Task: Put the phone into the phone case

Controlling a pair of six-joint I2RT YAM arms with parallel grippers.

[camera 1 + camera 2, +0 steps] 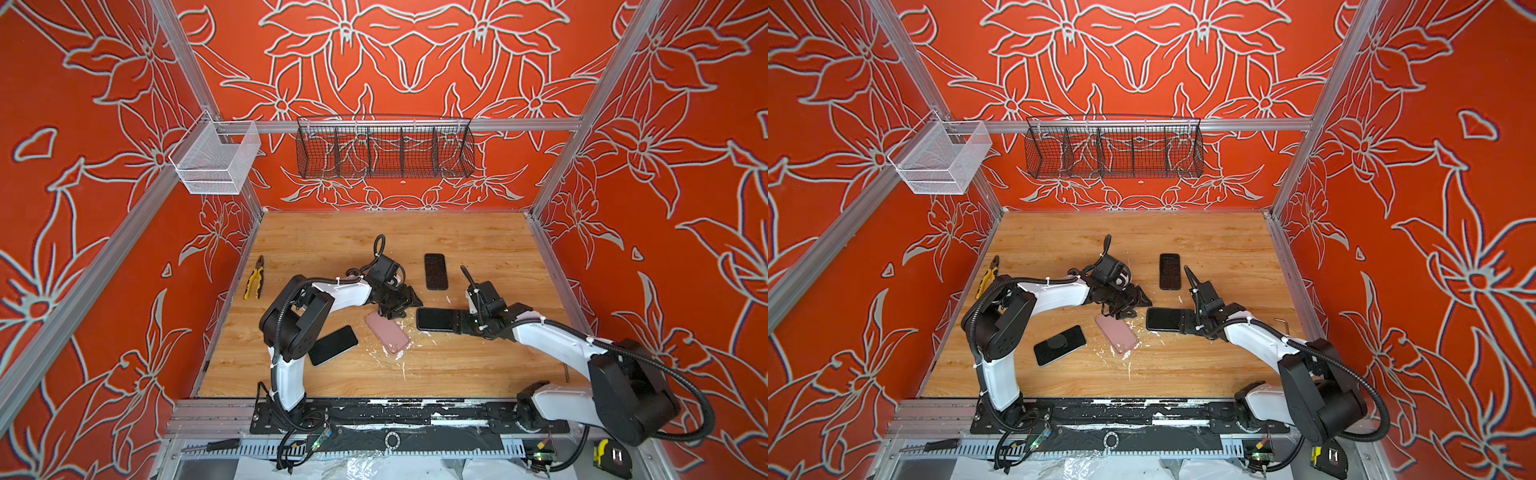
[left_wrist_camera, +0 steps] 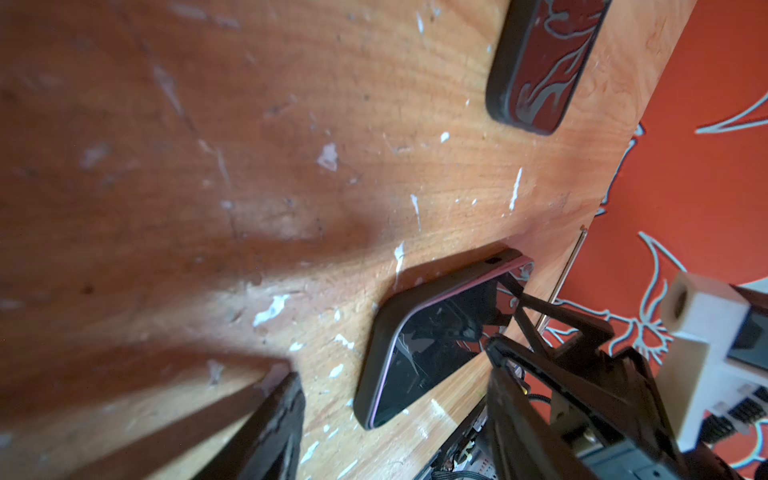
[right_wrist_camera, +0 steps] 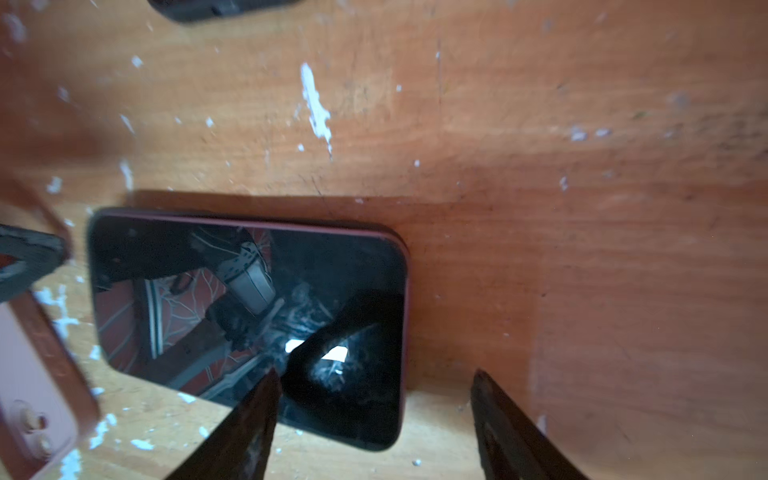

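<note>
Red walls with a pale flower pattern close in a wooden table (image 1: 457,374) flecked with white scraps. On the back rail at 12 o'clock hangs a black wire basket (image 1: 384,151), and at 10 o'clock a white mesh basket (image 1: 216,160).

The pink phone case (image 1: 388,334) lies flat near the table's middle, slanted. The phone (image 1: 434,319), with a dark screen and a reddish edge, lies flat just at 3 o'clock of the case, screen up, apart from it and not in it.

The right gripper (image 1: 459,322) sits low over the phone's 3 o'clock end. In the right wrist view its jaws stand released: one finger (image 3: 249,424) is above the screen and the other is off to the side over bare wood.

The left gripper (image 1: 397,309) hangs at the case's 12 o'clock end with its jaws spread and nothing between them. Whether a tip touches the case, I cannot tell.

A second dark phone (image 1: 435,271) lies at 12 o'clock of the first. A black phone lies at 8 o'clock of the case. Yellow-handled pliers (image 1: 254,277) rest at the table's 9 o'clock edge.
</note>
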